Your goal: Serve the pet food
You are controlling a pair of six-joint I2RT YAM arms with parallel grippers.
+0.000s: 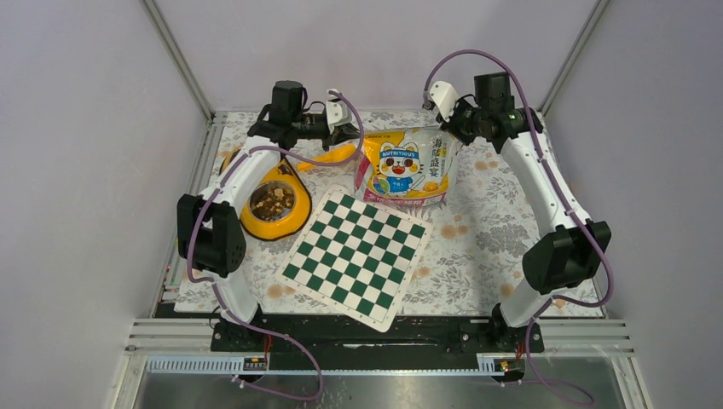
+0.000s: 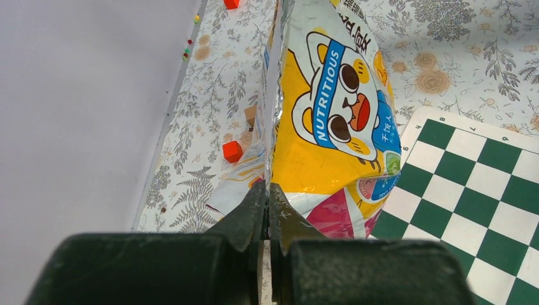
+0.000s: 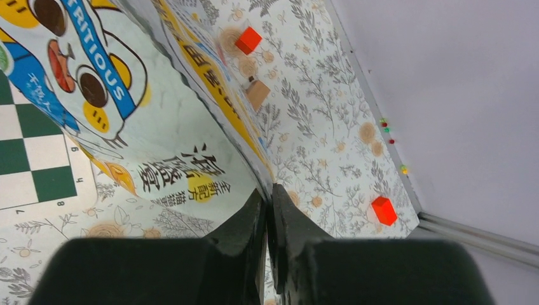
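The pet food bag (image 1: 404,167) stands upright at the back of the table, printed with a cartoon cat. My left gripper (image 1: 355,134) is shut on the bag's left top edge. In the left wrist view the left gripper (image 2: 268,192) pinches the foil seam of the bag (image 2: 330,108). My right gripper (image 1: 451,129) is shut on the right top edge, and in the right wrist view the right gripper (image 3: 268,192) clamps the rim of the bag (image 3: 159,127). Brown pet food (image 1: 271,201) lies in a yellow bowl (image 1: 256,227) to the bag's left.
A green and white chessboard (image 1: 358,256) lies in front of the bag. An orange scoop-like piece (image 1: 337,155) sits between bowl and bag. Red cubes (image 3: 383,210) (image 3: 248,40) (image 2: 232,151) and a wooden block (image 3: 257,93) lie behind the bag, near the back wall.
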